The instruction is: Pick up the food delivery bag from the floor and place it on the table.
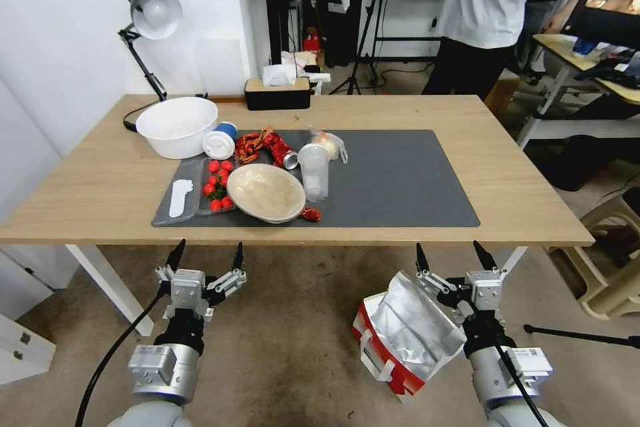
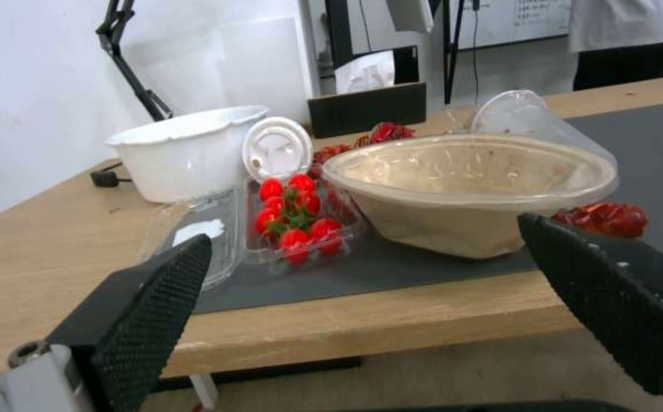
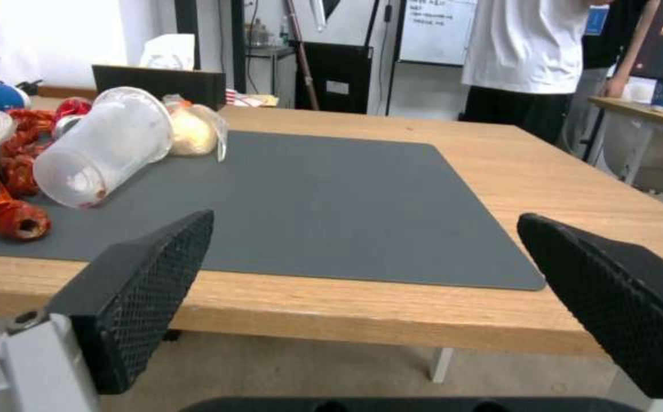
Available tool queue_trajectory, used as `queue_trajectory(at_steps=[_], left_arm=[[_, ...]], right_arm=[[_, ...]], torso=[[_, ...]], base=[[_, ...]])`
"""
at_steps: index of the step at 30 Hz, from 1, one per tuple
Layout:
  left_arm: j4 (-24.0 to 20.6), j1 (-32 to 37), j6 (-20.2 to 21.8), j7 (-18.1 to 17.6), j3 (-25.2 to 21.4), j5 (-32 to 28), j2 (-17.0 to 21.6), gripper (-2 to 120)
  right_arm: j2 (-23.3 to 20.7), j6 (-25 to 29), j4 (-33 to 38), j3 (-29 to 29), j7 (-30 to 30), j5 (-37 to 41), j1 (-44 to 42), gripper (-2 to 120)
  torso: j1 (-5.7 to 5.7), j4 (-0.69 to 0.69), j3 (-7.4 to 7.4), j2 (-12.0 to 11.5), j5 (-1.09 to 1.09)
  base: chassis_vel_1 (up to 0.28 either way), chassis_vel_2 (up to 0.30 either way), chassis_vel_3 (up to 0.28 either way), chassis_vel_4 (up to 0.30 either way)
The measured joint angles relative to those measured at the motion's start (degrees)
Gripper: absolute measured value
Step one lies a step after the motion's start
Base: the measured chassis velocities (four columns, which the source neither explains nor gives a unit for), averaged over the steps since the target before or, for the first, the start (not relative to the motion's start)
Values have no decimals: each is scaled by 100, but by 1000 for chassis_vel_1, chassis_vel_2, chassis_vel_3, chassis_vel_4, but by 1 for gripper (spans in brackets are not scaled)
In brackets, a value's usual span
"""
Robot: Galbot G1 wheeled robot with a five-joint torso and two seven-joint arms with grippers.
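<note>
The food delivery bag (image 1: 407, 333) stands tilted on the floor (image 1: 287, 347) in front of the table (image 1: 513, 180), red and white, its mouth open on silver foil lining. My right gripper (image 1: 448, 250) hangs open just past the bag's upper rim, below the table's front edge. In the right wrist view, the right gripper (image 3: 365, 217) faces the dark grey mat (image 3: 331, 189) with nothing between its fingers. At the same height on the left, my left gripper (image 1: 210, 247) is open and empty. In the left wrist view, the left gripper (image 2: 363, 230) faces the table edge.
On the mat's left half lie a beige bowl (image 1: 267, 192), a tomato box (image 1: 217, 187), a clear cup (image 1: 315, 170) and red wrappers. A white bowl (image 1: 177, 125), lamp (image 1: 152, 13) and tissue box (image 1: 277, 93) stand behind. A stool (image 1: 613, 280) and a tripod leg (image 1: 580, 337) are at the right.
</note>
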Motion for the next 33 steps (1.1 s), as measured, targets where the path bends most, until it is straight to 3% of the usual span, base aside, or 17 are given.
queue_trajectory(at_steps=[9,12,14,18,20,24,26,33], left_arm=[[-20,0,41,-31,13,-34,13,100],[-171,8,375,-247,121,-271,119,100],[-381,23,848,-550,275,-601,268,100],[-558,34,1245,-805,408,-879,394,100],[-800,51,1794,-1154,582,-1261,565,100],[-1001,62,2241,-1440,729,-1575,704,100],[-1154,76,2759,-1774,900,-1943,872,100],[-1173,204,2392,-1978,966,-2307,959,100]], right_arm=[[0,-46,25,0,-9,1,-24,100],[0,-418,199,6,-89,47,-195,100],[1,-937,442,30,-201,119,-431,100],[1,-1355,637,49,-291,176,-619,100],[7,-1909,917,85,-444,278,-881,100],[33,-1970,1017,136,-543,345,-898,100],[32,-1972,1030,148,-550,359,-892,100],[20,-1961,1030,153,-549,362,-882,100]], torso=[[0,0,0,0,0],[0,0,0,0,0],[0,0,0,0,0],[0,0,0,0,0],[0,-1,0,0,-1],[0,0,0,0,0],[0,0,0,0,1],[0,1,0,0,0]], base=[[0,0,0,0],[0,0,0,0],[0,0,0,0],[0,0,0,0],[0,0,0,0],[0,0,0,0],[0,0,0,0],[0,0,0,0]])
